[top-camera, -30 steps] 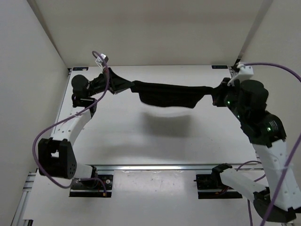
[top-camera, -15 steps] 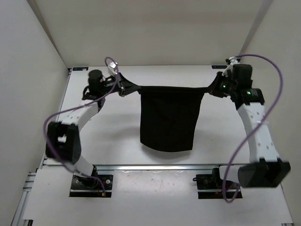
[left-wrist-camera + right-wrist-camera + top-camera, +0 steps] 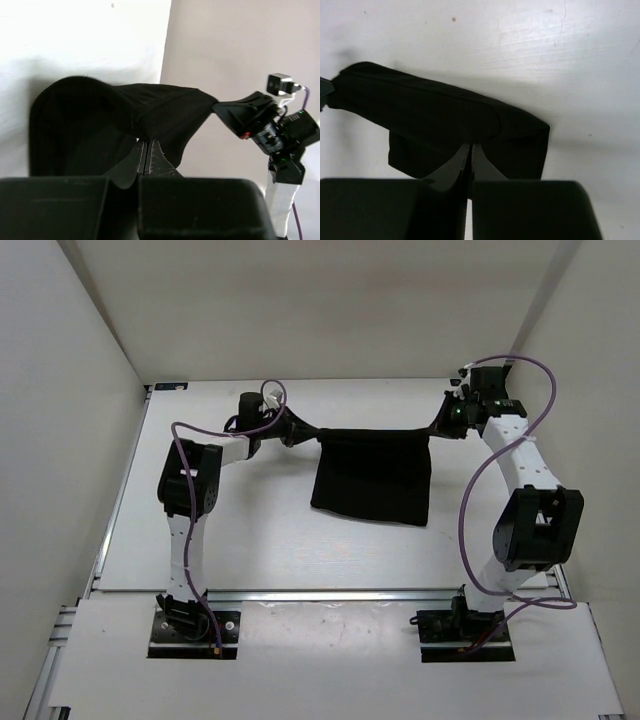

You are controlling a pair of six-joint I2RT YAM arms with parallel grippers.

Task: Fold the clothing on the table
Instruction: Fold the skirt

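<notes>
— Where is the clothing [image 3: 372, 475]?
— Upper middle of the top view, over the table [image 3: 250, 530]. Your left claw [image 3: 290, 428] and right claw [image 3: 441, 425] each pinch a top corner.
— What next?
— You are spreading it, I think. Lower both claws evenly.

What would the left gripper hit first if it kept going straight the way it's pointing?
The black cloth it pinches; the left gripper points along it, roughly toward the right gripper, though depth is unclear.
</notes>
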